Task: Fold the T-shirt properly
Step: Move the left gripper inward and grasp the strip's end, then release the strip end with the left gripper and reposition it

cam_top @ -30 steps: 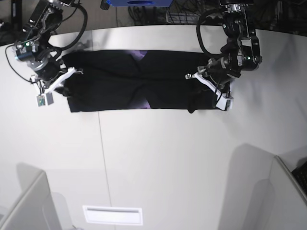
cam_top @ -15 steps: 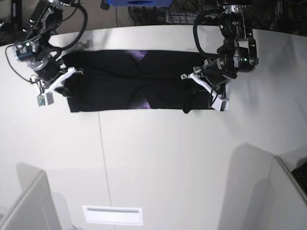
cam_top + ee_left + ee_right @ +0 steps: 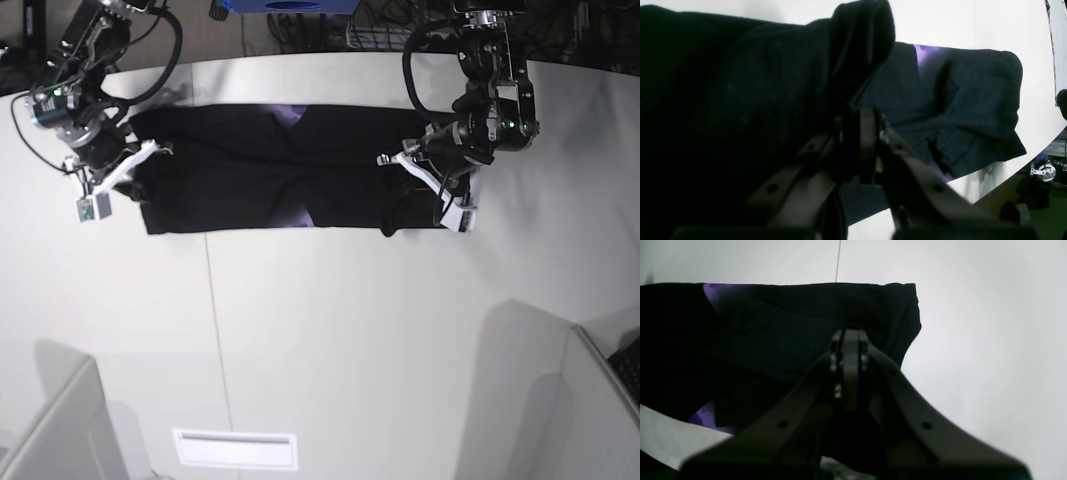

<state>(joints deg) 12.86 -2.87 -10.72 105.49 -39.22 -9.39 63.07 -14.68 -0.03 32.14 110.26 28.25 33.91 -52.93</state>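
Observation:
The black T-shirt [image 3: 240,180] lies as a long folded band across the far part of the white table [image 3: 350,330], with slivers of purple print [image 3: 299,212] showing at its middle. My left gripper [image 3: 425,188] is at the band's right end, shut on a raised fold of the black cloth [image 3: 857,66]. The fingers [image 3: 867,133] are pressed together. My right gripper [image 3: 125,175] is at the band's left end, jaws together at the cloth's edge [image 3: 790,323], apparently pinching it.
A seam [image 3: 215,330] runs down the table. A white slotted plate [image 3: 235,448] sits near the front edge. Grey partitions stand at the front left [image 3: 60,430] and front right [image 3: 540,400]. Cables and a blue box [image 3: 290,6] lie beyond the far edge.
My left gripper has shifted slightly left with the shirt's right end, bunching the cloth there. The right arm has not moved.

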